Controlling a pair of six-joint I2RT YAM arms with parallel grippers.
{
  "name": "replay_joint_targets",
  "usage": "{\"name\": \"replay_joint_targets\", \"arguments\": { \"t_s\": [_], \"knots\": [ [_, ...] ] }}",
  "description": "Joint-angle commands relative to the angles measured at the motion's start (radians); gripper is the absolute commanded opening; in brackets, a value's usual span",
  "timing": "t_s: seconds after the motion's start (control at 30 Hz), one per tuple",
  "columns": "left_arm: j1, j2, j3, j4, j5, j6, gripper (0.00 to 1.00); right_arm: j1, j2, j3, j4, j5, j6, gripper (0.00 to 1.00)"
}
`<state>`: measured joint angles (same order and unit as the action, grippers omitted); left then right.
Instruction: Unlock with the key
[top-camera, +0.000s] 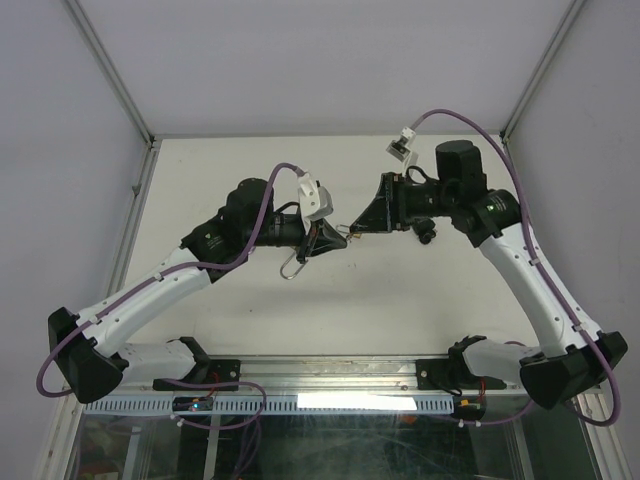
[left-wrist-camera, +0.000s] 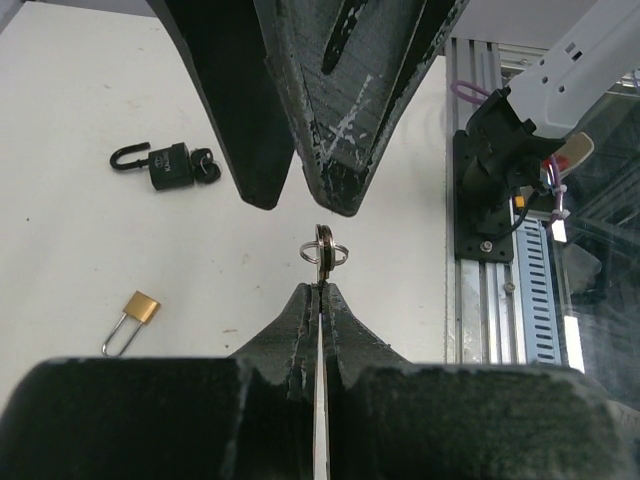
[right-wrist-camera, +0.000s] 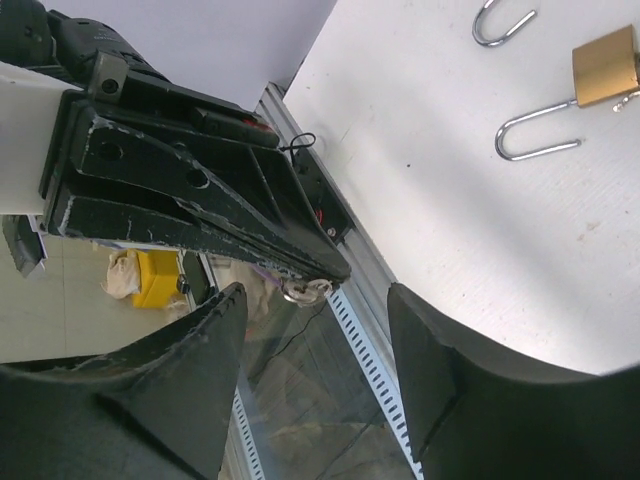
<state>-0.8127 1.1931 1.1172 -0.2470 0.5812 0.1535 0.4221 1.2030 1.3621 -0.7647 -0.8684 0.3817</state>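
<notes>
Your left claw (left-wrist-camera: 318, 296) is pressed together on the key (left-wrist-camera: 321, 262), holding it in the air above the middle of the tabletop (top-camera: 420, 300). The blade is buried edge-on between the pads, and only the head and its split ring (left-wrist-camera: 339, 252) stick out. Your right claw (right-wrist-camera: 315, 300) is spread wide and faces that exposed end, close to it but not touching. Treat the key as light, thin and stiff. It is smooth flat metal that will pivot or slip if you pinch it on the edges, so close the pads on the broad faces of the head and keep clear of the loose ring, which would rock the grip. The blade has to come out free to enter a keyhole. Several locks lie flat below. One is a brass padlock (left-wrist-camera: 143, 306) with a square, shiny body and a long silver U-shaped shackle. Another is a black padlock (left-wrist-camera: 172, 166), matt, whose dark shackle looks hooked open, though it is too small to be sure. All are probably dense and hard, and likely to skate on the smooth tabletop under a push, so brace the body.
</notes>
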Motion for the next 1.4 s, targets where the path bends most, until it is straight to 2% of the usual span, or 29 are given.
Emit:
{"name": "replay_joint_targets", "arguments": {
  "t_s": [0.0,0.07,0.23,0.37,0.43,0.5,0.7,0.9,1.0,1.13,1.3,1.37],
  "knots": [
    [-0.009,-0.009,0.051,0.003,0.027,-0.005,0.00,0.022,-0.036,-0.051,0.225,-0.020,0.077,0.61],
    [-0.009,-0.005,0.055,0.003,0.036,-0.013,0.00,0.031,-0.027,-0.078,0.281,-0.048,0.131,0.59],
    [-0.010,-0.001,0.061,0.004,0.049,-0.014,0.00,0.054,-0.028,-0.108,0.307,-0.073,0.142,0.56],
    [-0.010,-0.004,0.060,0.003,0.052,-0.018,0.00,0.069,-0.041,-0.131,0.333,-0.114,0.152,0.45],
    [-0.009,-0.006,0.060,0.005,0.055,-0.022,0.00,0.069,-0.042,-0.144,0.341,-0.152,0.164,0.46],
    [-0.010,-0.008,0.059,0.004,0.065,-0.022,0.00,0.070,-0.042,-0.148,0.319,-0.165,0.151,0.53],
    [-0.009,-0.004,0.072,-0.003,0.154,-0.056,0.00,0.049,-0.071,-0.122,0.288,-0.175,-0.067,0.63],
    [-0.009,0.019,0.125,-0.118,0.190,-0.035,0.00,0.042,-0.175,-0.200,0.463,-0.183,-0.281,0.63],
    [-0.010,0.026,0.151,-0.158,0.182,-0.009,0.00,0.043,-0.210,-0.207,0.475,-0.139,-0.375,0.57],
    [-0.009,0.033,0.169,-0.187,0.170,0.014,0.00,0.052,-0.174,-0.144,0.355,-0.217,-0.524,0.44],
    [-0.011,0.047,0.187,-0.211,0.169,0.039,0.00,0.087,-0.158,-0.098,0.240,-0.211,-0.695,0.37],
    [-0.012,0.053,0.195,-0.215,0.169,0.049,0.00,0.090,-0.156,-0.102,0.238,-0.194,-0.720,0.31]
  ]
}}
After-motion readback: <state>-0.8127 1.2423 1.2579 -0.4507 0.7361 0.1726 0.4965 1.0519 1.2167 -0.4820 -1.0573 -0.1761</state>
